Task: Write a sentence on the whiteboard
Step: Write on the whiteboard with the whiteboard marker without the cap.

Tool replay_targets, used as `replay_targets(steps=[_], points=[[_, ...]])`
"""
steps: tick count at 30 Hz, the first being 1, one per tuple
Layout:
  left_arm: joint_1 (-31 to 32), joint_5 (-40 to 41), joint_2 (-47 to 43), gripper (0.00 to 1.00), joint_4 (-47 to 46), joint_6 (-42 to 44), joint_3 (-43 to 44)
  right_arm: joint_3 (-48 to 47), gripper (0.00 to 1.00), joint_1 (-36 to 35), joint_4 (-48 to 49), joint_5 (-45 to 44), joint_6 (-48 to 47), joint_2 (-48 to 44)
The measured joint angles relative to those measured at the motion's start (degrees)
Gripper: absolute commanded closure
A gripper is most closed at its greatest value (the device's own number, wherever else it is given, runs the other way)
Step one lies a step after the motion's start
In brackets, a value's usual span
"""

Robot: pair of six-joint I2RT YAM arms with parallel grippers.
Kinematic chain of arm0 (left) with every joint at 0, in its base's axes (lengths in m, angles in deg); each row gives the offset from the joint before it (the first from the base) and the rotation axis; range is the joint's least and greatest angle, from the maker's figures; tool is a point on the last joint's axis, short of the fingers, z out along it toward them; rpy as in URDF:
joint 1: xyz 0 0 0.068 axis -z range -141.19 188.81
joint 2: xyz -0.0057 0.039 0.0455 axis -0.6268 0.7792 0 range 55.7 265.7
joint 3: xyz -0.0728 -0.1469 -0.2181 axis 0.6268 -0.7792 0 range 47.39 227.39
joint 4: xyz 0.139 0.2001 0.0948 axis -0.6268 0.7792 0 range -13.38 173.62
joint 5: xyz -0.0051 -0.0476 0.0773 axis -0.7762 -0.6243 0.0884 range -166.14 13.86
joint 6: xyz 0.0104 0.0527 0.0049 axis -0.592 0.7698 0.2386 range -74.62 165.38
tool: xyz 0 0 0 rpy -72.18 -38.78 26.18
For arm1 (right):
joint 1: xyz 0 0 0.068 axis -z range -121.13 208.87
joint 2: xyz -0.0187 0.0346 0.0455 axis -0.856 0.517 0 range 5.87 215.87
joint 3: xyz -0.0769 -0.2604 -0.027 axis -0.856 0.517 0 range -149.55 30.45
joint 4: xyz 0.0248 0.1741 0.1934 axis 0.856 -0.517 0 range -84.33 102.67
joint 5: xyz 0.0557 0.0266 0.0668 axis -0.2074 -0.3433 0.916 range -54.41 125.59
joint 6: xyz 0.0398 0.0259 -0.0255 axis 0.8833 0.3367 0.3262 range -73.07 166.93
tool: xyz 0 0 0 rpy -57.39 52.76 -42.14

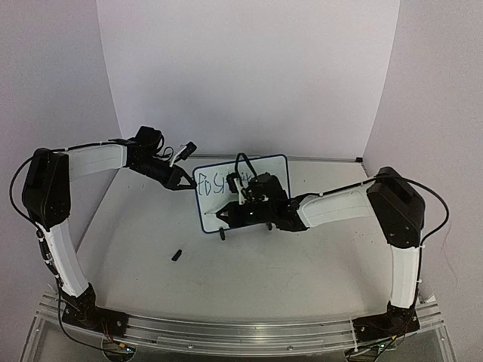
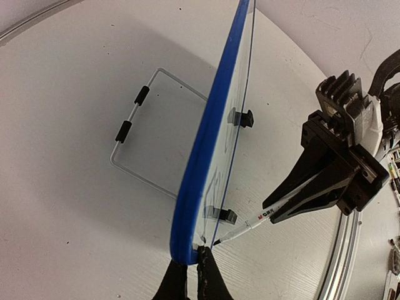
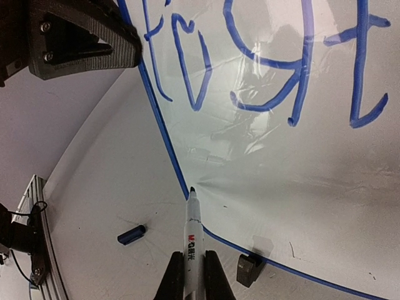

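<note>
Whiteboard stands upright on its black clip feet near the middle of the table, face toward the arms, slightly tilted in the overhead view. From the left wrist it is seen edge-on, as a blue frame.

Writing: blue handwritten letters along the upper part of the board, in one visible line. I cannot read them as words from these views. The board is bare below the letters.

Marker: white barrel with a dark tip, pointing at the board's lower left edge, right at the blue frame line. I cannot tell whether the tip touches the board.

Right gripper: fingers closed narrow around the marker barrel, in front of the board face.

Left gripper: fingers pinched together on the board's left edge at the frame, gripping it. In the right wrist view it shows at top left.

Marker cap: small dark blue piece lying on the table to the left of the board, well apart from it.

Wire frame with two black sleeves lies flat on the table behind the board.
</note>
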State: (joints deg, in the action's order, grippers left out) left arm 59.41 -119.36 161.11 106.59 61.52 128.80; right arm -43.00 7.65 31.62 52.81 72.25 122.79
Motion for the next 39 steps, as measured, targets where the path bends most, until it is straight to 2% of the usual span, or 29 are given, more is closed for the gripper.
replay_targets(steps=[39], points=[[0.0, 0.2, 0.0, 1.00, -0.1, 0.1, 0.0, 2.2, 1.00, -0.8, -1.7, -4.4, 1.9, 0.1]])
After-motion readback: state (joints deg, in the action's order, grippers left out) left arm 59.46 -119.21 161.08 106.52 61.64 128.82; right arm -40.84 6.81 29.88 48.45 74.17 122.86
